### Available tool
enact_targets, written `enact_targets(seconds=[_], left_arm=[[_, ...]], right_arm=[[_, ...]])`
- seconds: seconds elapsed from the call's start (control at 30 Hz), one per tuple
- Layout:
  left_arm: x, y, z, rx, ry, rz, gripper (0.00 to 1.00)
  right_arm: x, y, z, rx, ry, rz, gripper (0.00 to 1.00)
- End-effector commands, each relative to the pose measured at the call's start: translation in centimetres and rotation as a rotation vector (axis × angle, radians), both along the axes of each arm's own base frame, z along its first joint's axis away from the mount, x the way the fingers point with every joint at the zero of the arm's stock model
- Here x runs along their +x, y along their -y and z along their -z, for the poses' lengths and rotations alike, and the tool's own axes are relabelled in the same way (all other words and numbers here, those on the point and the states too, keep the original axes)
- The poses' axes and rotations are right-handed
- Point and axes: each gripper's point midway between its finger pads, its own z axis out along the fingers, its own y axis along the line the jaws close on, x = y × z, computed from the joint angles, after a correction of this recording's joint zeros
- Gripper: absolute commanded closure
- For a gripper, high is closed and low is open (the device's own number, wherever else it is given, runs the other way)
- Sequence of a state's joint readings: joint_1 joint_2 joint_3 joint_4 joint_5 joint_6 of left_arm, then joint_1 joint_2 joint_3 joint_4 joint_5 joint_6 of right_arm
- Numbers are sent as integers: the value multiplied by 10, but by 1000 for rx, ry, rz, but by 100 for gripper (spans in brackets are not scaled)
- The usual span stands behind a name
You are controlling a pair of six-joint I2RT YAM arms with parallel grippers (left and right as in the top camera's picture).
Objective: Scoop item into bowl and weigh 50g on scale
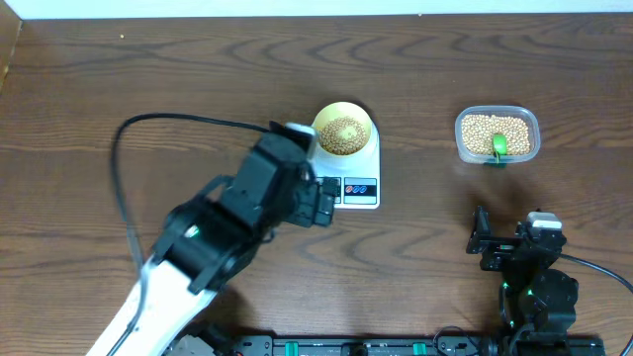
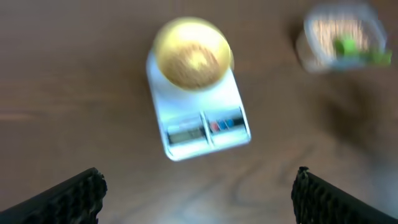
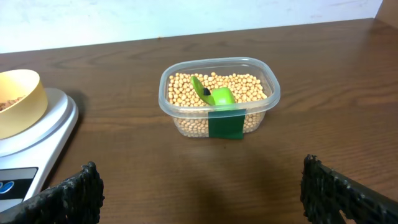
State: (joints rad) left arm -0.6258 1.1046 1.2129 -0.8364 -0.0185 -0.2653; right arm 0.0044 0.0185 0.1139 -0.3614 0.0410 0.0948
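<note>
bowl [image 3: 25,106] of beans [image 1: 343,135] sits on scale [image 3: 56,118] for weighing | scoop [image 3: 214,95] rests in tub [image 3: 274,93] | left hand [image 2: 198,186], right hand [image 3: 200,186]: wide open, empty

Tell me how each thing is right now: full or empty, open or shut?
scale: carrying the bowl; display too blurred to read.
bowl: sits on the scale, partly filled with beans.
tub: no lid on it, nearly full of beans.
scoop: lying in the tub on the beans.
left gripper: open, empty.
right gripper: open, empty.
</note>
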Motion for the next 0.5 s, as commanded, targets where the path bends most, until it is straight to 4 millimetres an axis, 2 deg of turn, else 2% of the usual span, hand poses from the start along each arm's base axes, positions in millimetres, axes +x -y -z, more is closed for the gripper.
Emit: enact_targets(seconds=[0.0, 0.13, 0.23, 0.37, 0.47], left_arm=[[2, -53, -47, -30, 178, -170, 2], [-10, -91, -66, -77, 262, -272, 2], [-24, -109, -74, -59, 332, -267, 2], [-40, -134, -74, -53, 415, -320, 2], [-50, -150, -63, -70, 467, -381, 2]], right_arm=[[0, -1, 1, 3, 2, 0, 1], [0, -1, 1, 3, 2, 0, 1], [0, -1, 1, 3, 2, 0, 1], [0, -1, 1, 3, 2, 0, 1], [0, -1, 1, 3, 2, 0, 1]])
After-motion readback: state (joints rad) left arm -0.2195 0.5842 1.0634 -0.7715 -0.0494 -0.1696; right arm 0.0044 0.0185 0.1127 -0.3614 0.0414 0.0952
